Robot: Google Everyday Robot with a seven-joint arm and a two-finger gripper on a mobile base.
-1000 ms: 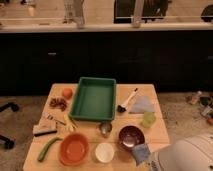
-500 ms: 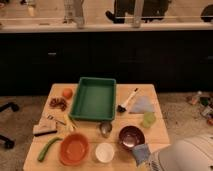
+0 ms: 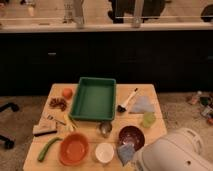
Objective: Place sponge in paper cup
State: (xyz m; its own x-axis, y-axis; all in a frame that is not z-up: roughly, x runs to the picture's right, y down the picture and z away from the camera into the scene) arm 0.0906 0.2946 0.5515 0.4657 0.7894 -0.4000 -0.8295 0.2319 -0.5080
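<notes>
Seen at the worktop's point(image 3: 150, 92) near edge: sponge point(image 3: 125, 153) held in my right gripper just beside paper cup point(image 3: 104, 152). End effector in view.

Probably an office kitchenette: dark cabinets point(image 3: 100, 55), long counter point(image 3: 100, 26), wooden table point(image 3: 155, 127).

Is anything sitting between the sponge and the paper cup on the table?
Nothing visible: the sponge is held in my right gripper just right of the paper cup, with bare table between them. The gripper's white housing shows at lower right.
</notes>
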